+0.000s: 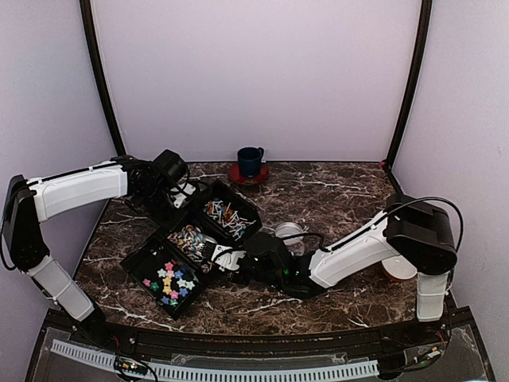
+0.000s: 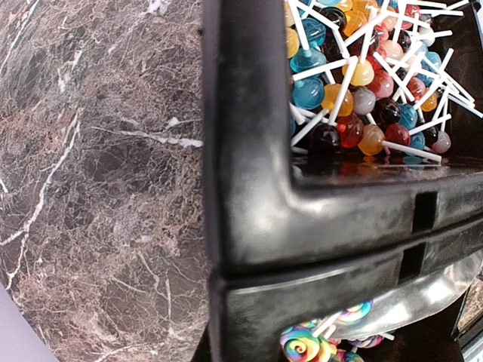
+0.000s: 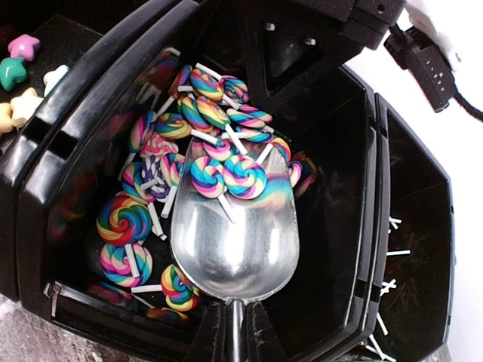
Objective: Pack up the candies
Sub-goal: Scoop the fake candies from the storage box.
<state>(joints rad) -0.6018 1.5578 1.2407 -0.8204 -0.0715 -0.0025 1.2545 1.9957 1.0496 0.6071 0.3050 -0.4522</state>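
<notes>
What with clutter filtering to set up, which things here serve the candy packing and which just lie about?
Job: swirl lollipops, round lollipops, star candies, black tray, metal scoop in the right end effector, clear jar.
Lying about: blue mug, red coaster under it; white-and-red disc far right, purpose unclear.

The scoop (image 3: 234, 249) was polished metal, mirror-like. The tray (image 2: 256, 219) was black plastic with a dull sheen. The table (image 2: 98, 188) looked like smooth brown marble. The candies (image 2: 308, 92) were glossy.
</notes>
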